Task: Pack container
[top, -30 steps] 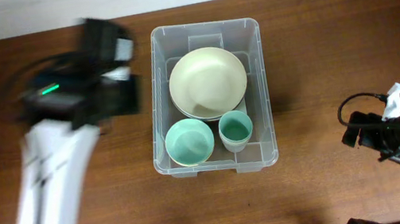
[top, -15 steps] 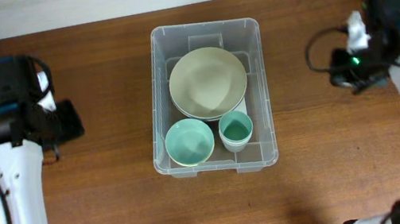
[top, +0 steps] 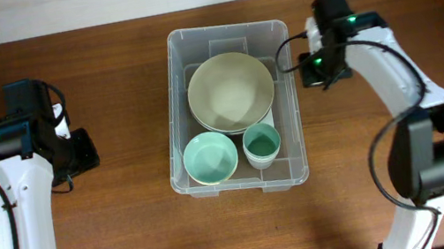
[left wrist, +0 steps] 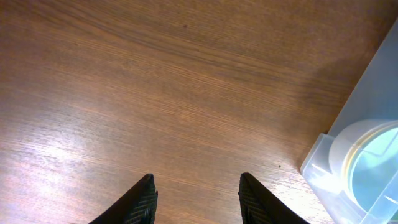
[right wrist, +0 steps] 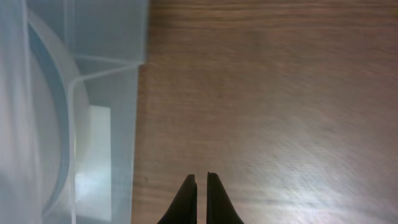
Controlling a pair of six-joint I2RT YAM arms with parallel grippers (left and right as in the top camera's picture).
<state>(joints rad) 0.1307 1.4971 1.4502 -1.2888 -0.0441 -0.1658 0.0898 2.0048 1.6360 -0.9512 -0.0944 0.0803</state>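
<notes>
I see the container in the middle of the table, holding the big bowl in its far half, with the small bowl near left and the cup near right, side by side. The left gripper sits well left of it, the right gripper beside its far right corner.

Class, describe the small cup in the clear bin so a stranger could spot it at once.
Centred on the table sits the container, a clear plastic bin. At its end nearest the robot, in front of the cream bowl, two green vessels stand side by side. The cup is the right one: narrower and darker teal than the mint bowl.
</notes>
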